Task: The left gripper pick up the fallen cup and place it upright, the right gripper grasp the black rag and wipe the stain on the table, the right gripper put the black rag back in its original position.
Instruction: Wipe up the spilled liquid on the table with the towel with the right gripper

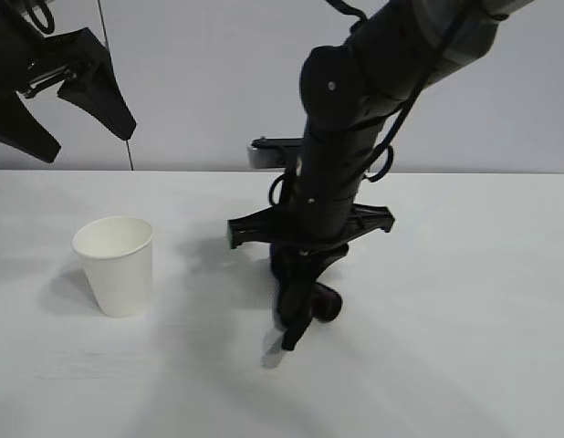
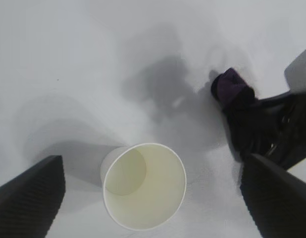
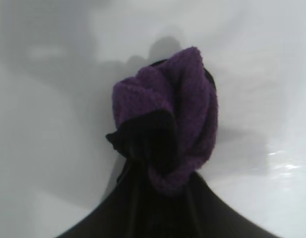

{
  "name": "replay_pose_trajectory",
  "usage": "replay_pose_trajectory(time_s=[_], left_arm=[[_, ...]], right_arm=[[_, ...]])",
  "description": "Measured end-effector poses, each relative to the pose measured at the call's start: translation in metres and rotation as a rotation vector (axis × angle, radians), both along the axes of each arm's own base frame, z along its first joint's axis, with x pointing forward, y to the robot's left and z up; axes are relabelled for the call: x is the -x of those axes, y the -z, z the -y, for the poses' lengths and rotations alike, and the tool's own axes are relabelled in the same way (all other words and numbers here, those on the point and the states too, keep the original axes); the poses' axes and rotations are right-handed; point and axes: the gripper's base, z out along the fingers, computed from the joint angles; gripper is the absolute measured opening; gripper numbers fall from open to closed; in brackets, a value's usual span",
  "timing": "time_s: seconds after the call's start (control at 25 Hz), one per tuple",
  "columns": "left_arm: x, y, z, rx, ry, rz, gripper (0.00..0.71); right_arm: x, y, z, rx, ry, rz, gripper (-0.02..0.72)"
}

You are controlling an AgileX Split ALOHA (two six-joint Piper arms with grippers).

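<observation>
White cup (image 1: 116, 265) standing upright on table (image 1: 464, 301) | left gripper (image 1: 77, 105) hanging raised, fingers spread apart | right gripper (image 1: 296, 319) clamping rag (image 3: 168, 129), pressing it tableward.

The cup (image 1: 115, 265) is plain white, creamy inside. Beside it, the black rag (image 3: 168, 134) shows purple folds. Both grippers are black, above the matte white table (image 1: 464, 310).

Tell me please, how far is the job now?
Done: the cup stands upright, and the left gripper hangs open above it. In hand: the right gripper holds the black rag down on the table. No stain shows. Left: putting the rag back.
</observation>
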Motion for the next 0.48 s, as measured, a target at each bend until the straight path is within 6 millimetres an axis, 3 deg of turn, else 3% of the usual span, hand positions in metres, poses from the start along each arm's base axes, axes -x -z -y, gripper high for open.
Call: replay_pose_trajectory(time_s=[0.12,0.24,0.36,0.48], left_arm=[[0.0,0.0,0.0,0.0,0.0,0.0,0.694],[0.0,0.0,0.0,0.001,0.0,0.0,0.694],[0.0,0.0,0.0,0.001,-0.001,0.0,0.694],[0.0,0.0,0.0,0.001,-0.001,0.0,0.694]], right_arm=[[-0.011,0.0,0.023,0.003,0.055,0.002,0.115],[-0.013,0.0,0.027,-0.003,0.072,-0.003,0.115],[-0.007,0.0,0.015,-0.041,0.063,-0.024,0.115],[0.006,0.0,-0.01,-0.096,0.019,-0.057,0.115]])
